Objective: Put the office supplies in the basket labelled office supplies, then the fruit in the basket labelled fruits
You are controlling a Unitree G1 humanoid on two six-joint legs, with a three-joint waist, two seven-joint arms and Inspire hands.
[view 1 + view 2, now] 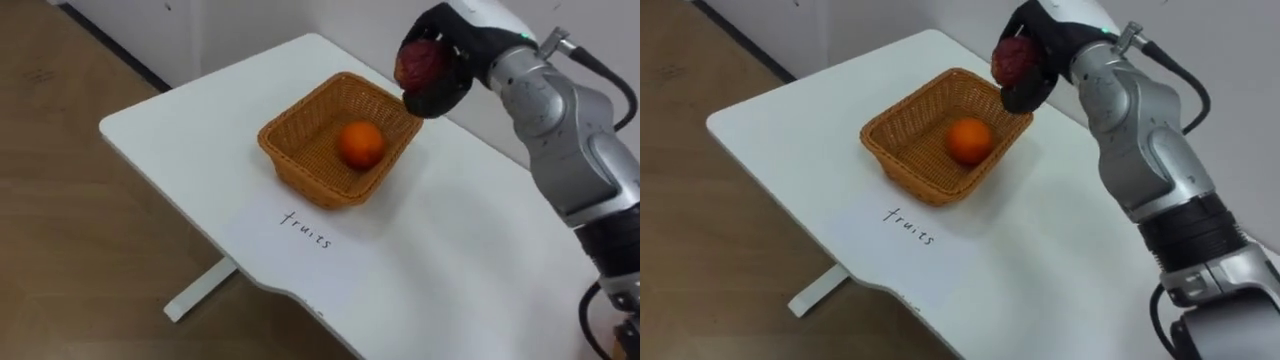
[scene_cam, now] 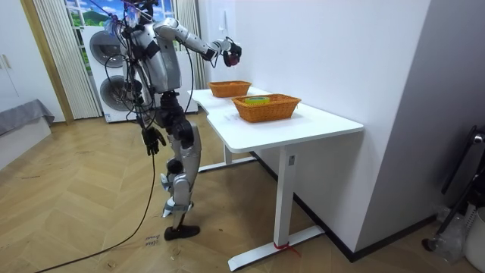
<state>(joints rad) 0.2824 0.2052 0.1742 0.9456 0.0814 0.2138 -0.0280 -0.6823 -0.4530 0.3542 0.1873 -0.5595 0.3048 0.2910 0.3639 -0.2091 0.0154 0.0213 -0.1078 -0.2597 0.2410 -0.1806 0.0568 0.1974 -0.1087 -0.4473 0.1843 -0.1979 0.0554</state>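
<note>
Right robot hand [image 1: 447, 88]: raised over the far right corner of the fruit basket [image 1: 305, 165], fingers curled around a dark red fruit [image 1: 420, 62].
Dark red fruit: held in the air, just above the basket rim, not touching it.
Orange [image 1: 361, 143]: lies inside the fruit basket.
Fruit basket: stands on the white bench [image 1: 450, 240], behind a handwritten label [image 1: 306, 229].
Second basket [image 2: 267, 110]: on the bench's nearer end in the room view.
Left robot hand [image 2: 154, 140]: hangs at the robot's side, fingers loose, holding nothing.
Robot: stands at the bench's long front side.
</note>
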